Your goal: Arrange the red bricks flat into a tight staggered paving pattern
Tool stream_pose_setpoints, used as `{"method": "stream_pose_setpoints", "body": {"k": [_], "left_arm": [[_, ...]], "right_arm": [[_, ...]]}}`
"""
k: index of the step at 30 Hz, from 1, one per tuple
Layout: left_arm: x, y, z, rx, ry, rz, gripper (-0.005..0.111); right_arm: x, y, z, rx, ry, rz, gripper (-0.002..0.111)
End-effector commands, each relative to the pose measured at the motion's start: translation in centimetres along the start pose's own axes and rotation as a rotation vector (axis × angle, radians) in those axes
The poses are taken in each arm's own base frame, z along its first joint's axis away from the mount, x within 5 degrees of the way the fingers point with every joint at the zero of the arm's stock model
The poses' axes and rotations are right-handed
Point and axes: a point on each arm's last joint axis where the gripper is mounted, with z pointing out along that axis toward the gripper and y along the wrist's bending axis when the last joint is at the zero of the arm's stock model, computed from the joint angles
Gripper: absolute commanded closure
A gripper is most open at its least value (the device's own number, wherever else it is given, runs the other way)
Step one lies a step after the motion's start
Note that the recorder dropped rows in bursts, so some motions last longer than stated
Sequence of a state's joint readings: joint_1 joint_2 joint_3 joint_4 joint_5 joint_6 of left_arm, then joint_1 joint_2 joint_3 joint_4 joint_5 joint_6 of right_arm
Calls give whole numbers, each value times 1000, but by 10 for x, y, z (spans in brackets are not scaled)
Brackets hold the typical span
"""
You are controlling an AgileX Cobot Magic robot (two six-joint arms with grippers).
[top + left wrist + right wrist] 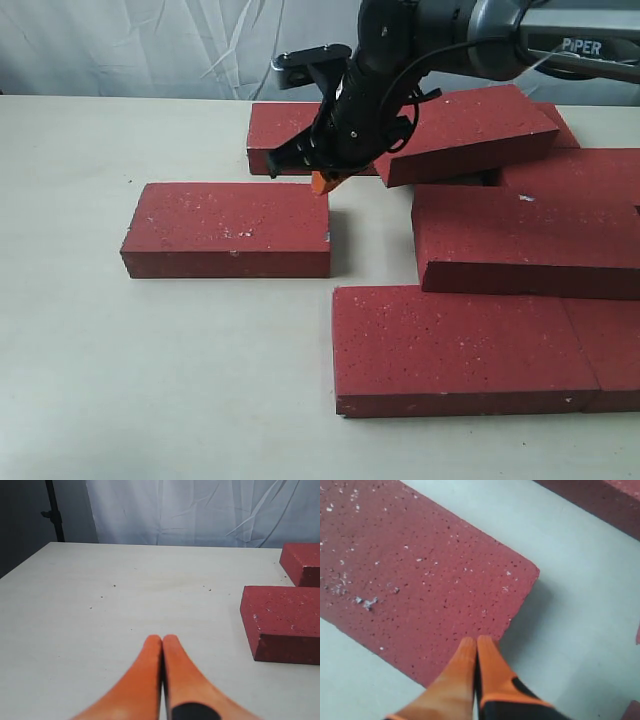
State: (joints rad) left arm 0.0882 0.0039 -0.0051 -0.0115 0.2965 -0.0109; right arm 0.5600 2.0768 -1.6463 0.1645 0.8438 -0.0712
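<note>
Several red bricks (460,345) lie on a pale matte table (150,350) backed by wrinkled white cloth (120,45), most clustered beside the lone brick (230,225). Over that brick's corner the right gripper (322,182) has its fingers pressed together. The left gripper (162,640), likewise closed on nothing, is over bare table off that brick's end.

Right arm (400,60) covers part of the back brick (285,128) behind the lone brick (228,228). Right of the lone brick, the front-right brick (615,355) and middle-right brick (530,235) run off the frame edge. Support under the tilted brick (470,130) is hidden. Right gripper (320,183) hovering over the lone brick's far corner, not touching it.
</note>
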Motion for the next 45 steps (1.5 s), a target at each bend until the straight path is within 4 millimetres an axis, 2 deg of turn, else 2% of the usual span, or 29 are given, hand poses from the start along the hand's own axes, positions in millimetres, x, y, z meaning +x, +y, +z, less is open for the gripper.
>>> {"method": "stream_pose_setpoints", "body": {"k": [1,5,17,23,33,40,43,45], "left_arm": [[1,0,0,1,-9,-7,107],[1,0,0,1,-9,-7,107],[1,0,0,1,-9,-7,107],[1,0,0,1,-9,-7,107],[1,0,0,1,-9,-7,107],[1,0,0,1,-9,-7,107],[1,0,0,1,-9,-7,107],[1,0,0,1,-7,-7,107]], "right_arm": [[-2,3,-2,-31,-14,29,109],[-6,9,-15,-84,-53,71,109],[-8,7,-81,-40,-158,17,109],[11,-33,-93,-5,-142,121,109],[77,-121,-113,106,-117,337,109],[108,-182,-122,199,-157,505,109],[114,-199,-125,223,-184,556,109],[114,-202,-121,219,-183,569,109]]}}
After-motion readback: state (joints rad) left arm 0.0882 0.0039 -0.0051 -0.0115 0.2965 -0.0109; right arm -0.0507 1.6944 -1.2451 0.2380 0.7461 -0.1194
